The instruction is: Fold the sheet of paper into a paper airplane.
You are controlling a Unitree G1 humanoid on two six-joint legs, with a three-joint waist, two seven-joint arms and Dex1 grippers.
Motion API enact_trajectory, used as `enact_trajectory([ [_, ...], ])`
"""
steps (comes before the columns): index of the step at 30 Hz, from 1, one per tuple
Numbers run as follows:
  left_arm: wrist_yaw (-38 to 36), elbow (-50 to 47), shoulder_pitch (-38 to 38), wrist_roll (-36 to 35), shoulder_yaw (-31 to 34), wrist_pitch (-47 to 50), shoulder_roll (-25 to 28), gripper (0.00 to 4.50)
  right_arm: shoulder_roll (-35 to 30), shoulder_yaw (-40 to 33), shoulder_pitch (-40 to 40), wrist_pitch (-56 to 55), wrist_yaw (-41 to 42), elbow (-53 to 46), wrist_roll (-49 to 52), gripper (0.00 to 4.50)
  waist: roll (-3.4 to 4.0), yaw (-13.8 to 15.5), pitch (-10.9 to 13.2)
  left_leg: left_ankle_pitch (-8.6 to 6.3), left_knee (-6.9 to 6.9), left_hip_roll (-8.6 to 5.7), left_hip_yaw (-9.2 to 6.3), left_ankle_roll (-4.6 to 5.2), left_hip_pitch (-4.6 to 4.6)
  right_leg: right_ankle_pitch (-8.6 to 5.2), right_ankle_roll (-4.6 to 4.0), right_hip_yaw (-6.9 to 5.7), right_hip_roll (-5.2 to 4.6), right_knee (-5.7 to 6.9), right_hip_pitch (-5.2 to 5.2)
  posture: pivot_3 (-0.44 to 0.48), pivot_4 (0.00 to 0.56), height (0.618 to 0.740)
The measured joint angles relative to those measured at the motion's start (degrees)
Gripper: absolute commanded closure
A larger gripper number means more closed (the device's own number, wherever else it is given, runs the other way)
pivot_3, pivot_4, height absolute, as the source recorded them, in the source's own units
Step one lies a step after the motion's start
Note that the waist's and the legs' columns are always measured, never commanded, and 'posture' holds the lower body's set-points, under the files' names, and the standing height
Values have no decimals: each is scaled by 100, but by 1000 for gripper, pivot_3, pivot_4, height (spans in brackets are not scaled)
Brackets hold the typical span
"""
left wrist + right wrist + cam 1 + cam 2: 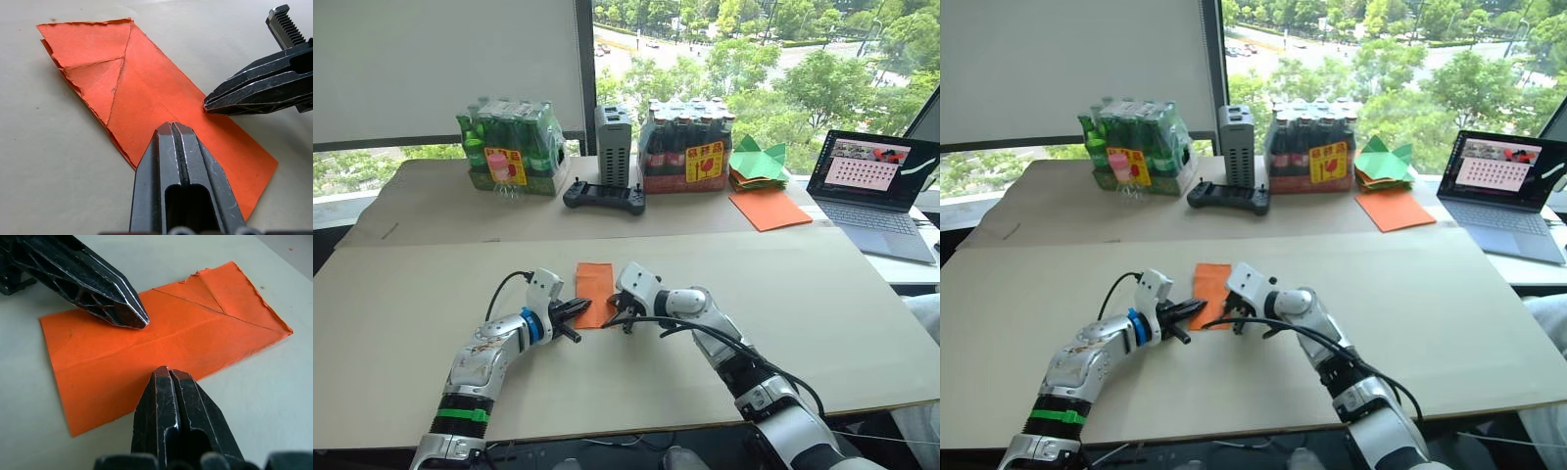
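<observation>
Mid-fold, the sheet of paper [594, 292] lies flat as a narrow strip on the tabletop [803, 304] (corner flaps creased), pinned by the left claw [173, 128] and right claw [162, 372], both closed, gripping nothing; next, a wing fold likely needs an edge lifted.

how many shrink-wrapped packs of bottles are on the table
2: a green-bottle pack at the far left, a dark-bottle pack right of the grey box. None seems hidden.

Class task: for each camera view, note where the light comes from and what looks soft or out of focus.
Eye views: daylight from the window, table evenly lit. Left wrist view: the left end effector looks soft, the sheet of paper crisp. Right wrist view: likewise, right end effector soft.
</observation>
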Motion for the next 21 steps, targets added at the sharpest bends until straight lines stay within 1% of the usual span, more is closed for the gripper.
enact_trajectory([
  [13,-34,36,-18,0,-3,-2,-1,4500,-347,116,343,369,679,-801,122,4489,-1,9,-1,-1,0,0,1,1,0,-1,2,0,0,-7,2,0,150,740],
  [21,-52,40,-20,2,0,1,2,4500,-447,185,445,395,1042,-1010,238,4489,-1,12,-1,-1,-3,0,1,1,0,-2,2,-1,1,-11,2,0,150,740],
])
